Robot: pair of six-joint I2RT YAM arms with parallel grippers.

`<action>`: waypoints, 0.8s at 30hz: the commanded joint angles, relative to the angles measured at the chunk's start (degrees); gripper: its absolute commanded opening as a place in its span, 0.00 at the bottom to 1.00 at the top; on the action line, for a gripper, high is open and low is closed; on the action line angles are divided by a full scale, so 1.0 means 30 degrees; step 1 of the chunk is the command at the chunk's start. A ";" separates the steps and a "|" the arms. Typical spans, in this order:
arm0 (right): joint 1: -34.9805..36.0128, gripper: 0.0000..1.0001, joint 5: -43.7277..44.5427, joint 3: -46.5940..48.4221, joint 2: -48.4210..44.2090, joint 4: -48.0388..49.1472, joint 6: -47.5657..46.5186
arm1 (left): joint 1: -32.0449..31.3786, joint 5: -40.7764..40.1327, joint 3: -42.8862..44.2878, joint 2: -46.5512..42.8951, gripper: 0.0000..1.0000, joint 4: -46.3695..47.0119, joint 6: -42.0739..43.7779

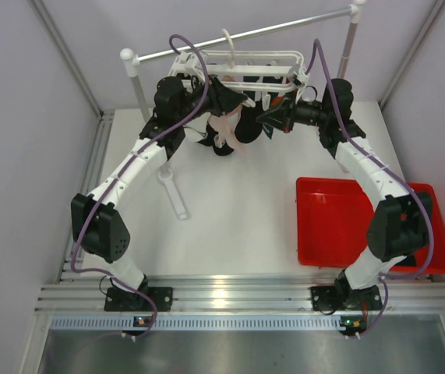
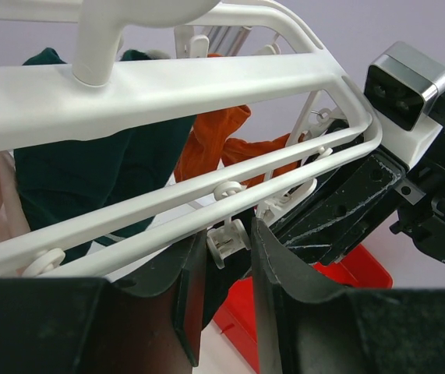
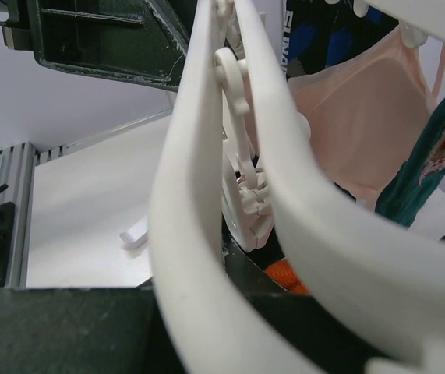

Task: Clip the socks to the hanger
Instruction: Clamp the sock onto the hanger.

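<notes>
Teal, orange socks, pink bra [image 2: 74,171] already hung on hanger [image 2: 167,86]; left gripper [image 2: 228,238] pinched a clip [image 2: 226,245]; right gripper [image 1: 270,118] unclear. Probably late stage.

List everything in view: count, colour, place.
hanger: 1, white, hung on the rail
rail: 1, grey, two white-capped posts, back of table
socks: at least 3, teal, orange, black, hanging under the hanger
bra: 1, pink, hanging under the hanger
clips: many, white, along the hanger; one sits between the left claw's fingers
tray: 1, red, table right
loose piece: 1, white, lying on the table, left of centre
table: 1, white
arms: 2, white and black, left, right
left claw: black, at the hanger's rails
right claw: black, under the hanger's right end
</notes>
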 commanded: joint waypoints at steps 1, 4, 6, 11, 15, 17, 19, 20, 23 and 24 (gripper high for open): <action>0.0095 0.00 -0.0633 0.0926 0.0022 0.1549 0.0679 | -0.0172 0.0934 0.0313 0.0380 0.00 -0.0580 -0.0017; 0.0065 0.00 -0.1130 0.0867 0.0140 0.1519 0.0709 | -0.0172 0.1110 0.0283 0.0351 0.00 -0.0375 -0.0251; 0.0065 0.00 -0.1277 0.0867 0.0256 0.1491 0.0767 | -0.0172 0.1169 0.0254 0.0380 0.00 -0.0258 -0.0340; 0.0036 0.00 -0.1745 0.0458 0.0082 0.2132 0.0650 | -0.0172 0.1082 0.0166 0.0234 0.00 -0.0257 -0.0340; 0.0036 0.00 -0.2302 0.0018 -0.0328 0.1202 -0.0547 | -0.0172 0.1169 0.0283 0.0263 0.00 -0.0315 -0.0165; 0.0036 0.00 -0.2653 -0.0245 -0.0562 0.0964 -0.1340 | -0.0172 0.1140 0.0313 0.0321 0.00 -0.0432 -0.0106; 0.0036 0.00 -0.3121 -0.0276 -0.0593 0.0584 -0.1605 | -0.0172 0.1110 0.0283 0.0321 0.00 -0.0491 -0.0018; 0.0036 0.00 -0.3152 -0.0247 -0.0593 0.0379 -0.1606 | -0.0172 0.1111 0.0254 0.0321 0.00 -0.0462 -0.0047; 0.0007 0.00 -0.3386 -0.0071 -0.0534 -0.0033 -0.2455 | -0.0172 0.1111 0.0312 0.0263 0.00 -0.0550 0.0070; -0.0022 0.00 -0.3445 -0.0013 -0.0534 -0.0033 -0.2455 | -0.0172 0.1053 0.0313 0.0234 0.00 -0.0608 0.0157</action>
